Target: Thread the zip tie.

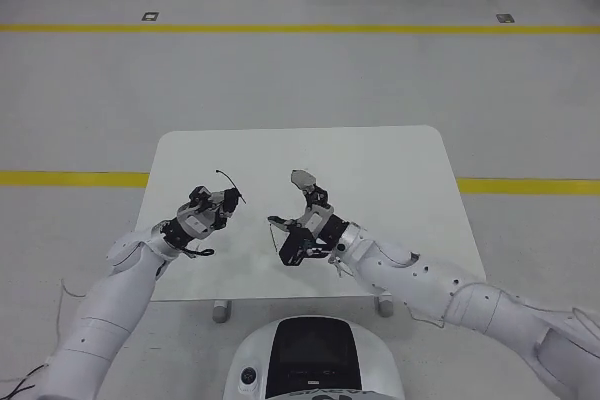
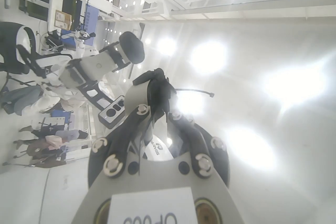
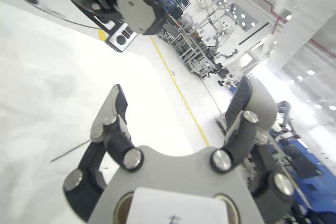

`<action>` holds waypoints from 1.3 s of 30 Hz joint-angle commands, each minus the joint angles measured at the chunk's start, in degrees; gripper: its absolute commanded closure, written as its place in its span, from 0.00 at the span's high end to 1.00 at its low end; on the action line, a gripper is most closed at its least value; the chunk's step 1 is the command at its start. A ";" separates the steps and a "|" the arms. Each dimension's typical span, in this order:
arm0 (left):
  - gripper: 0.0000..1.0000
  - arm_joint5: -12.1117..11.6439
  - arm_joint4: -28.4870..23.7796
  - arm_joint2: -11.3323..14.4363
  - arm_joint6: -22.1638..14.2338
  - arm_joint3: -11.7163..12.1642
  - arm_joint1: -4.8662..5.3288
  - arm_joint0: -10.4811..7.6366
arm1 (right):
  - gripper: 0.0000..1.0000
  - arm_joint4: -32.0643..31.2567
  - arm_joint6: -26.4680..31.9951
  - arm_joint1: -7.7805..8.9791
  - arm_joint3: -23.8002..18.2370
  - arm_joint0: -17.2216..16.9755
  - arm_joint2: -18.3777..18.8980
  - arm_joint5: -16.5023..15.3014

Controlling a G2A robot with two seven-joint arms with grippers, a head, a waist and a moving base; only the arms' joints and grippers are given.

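Top view: left gripper (image 1: 223,203) sits left of centre over the white table (image 1: 400,160), jaws closed on the black zip tie (image 1: 230,183). The tie's free stretch leaves the fingertips and runs toward the upper left of the frame in a shallow curve, clear of the table surface. In the left wrist view the same gripper (image 2: 155,83) is pinched on the tie (image 2: 194,90), which projects to the right of the frame, nearly level, and ends in a small blocky tip, probably the head. Right gripper (image 1: 290,200) is just right of the left one, near but not touching, with its jaws spread wide. The right wrist view confirms this: right gripper (image 3: 181,93) has nothing between its ribbed black pads (image 3: 237,101), and the left gripper is at upper left of that frame. Key relation: the exposed tie lies to the left and slightly above the right gripper in the top view, with its long axis angled away from the open jaws rather than across them. Judgement: the right arm is the free one and would need to come round toward the projecting end. Material: a thin, flexible, smooth plastic strap. It will likely bend and spring if pushed. I cannot tell where the opposite end of the tie lies.
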 commanded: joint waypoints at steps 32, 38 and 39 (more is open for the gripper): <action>0.00 4.04 -12.35 1.37 3.51 -4.15 -1.63 2.94 | 1.00 0.00 -10.77 1.59 7.05 10.26 -1.06 -1.51; 0.00 0.84 -11.61 1.67 2.75 -3.75 -2.10 2.04 | 1.00 0.32 -14.93 1.47 6.20 8.24 1.12 -7.78; 0.00 0.58 -11.53 1.94 2.47 -3.33 -2.23 1.80 | 1.00 0.00 -15.81 1.43 6.20 7.93 1.63 -9.03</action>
